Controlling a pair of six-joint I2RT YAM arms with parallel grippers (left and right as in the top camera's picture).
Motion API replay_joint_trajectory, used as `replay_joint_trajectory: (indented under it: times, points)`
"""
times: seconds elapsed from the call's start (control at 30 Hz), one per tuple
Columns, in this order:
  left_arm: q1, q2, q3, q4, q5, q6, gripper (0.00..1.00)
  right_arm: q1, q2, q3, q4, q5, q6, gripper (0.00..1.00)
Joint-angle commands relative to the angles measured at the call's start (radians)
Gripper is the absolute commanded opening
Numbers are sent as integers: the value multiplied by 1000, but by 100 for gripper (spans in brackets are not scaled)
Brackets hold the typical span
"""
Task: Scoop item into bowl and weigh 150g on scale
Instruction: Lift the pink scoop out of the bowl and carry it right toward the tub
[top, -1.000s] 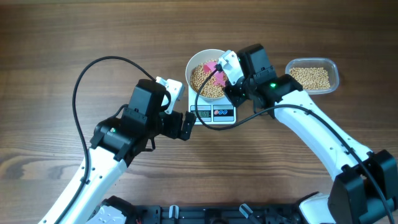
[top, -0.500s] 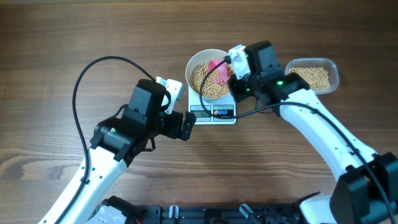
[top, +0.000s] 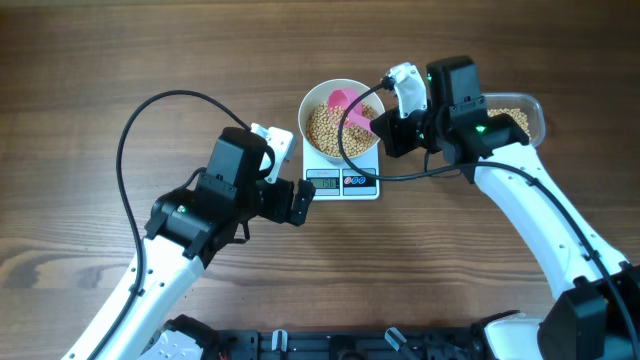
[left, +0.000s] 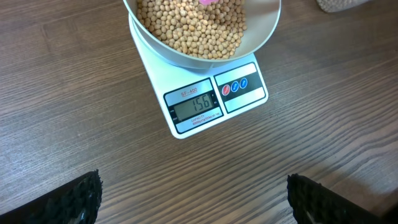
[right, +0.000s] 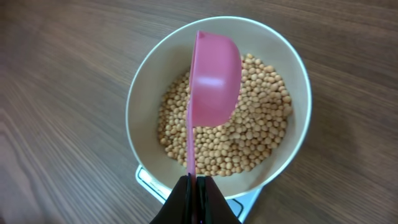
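- Bowl (top: 311, 100): round, white, smooth-walled; it stands on the scale (left: 155, 68) at upper centre of the overhead view.
- Bowl contents: beans (right: 249, 137), small, round and tan-beige, heaped across the floor and partway up the wall. The upper wall is bare.
- Tub (top: 538, 115): clear plastic with rounded corners, at upper right of the overhead view and partly hidden by the right arm. It holds a shallow layer of the same beans.
- Scale: white and square. A grey display (left: 196, 104) on the front edge shows 156, with a dark-edged button panel beside it.
- Scoop (right: 214, 81): pink, turned on edge, held above the beans inside the bowl rim.
- Right gripper (right: 198, 186): jaws fully closed on the thin scoop handle.
- Left gripper (left: 193, 182): fingers spread wide at the lower corners of the left wrist view, holding nothing, poised over bare table below the scale.
- Count: one bowl, one scale, one tub, one scoop, two grippers. The beans are too many to count.
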Motion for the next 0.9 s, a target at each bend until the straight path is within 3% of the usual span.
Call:
replay_joint_trajectory:
  times: [0.0,0.43,0.87]
  points:
    - [-3,4,4,2,9,20,100,-14,-50,21,2,-105,23,4]
    - [-3,4,4,3,9,20,100,-203,-117,21,-4,-431,162,4]
    - [-3,4,4,3,9,20,100,-510,-117,21,66,-558,317,4]
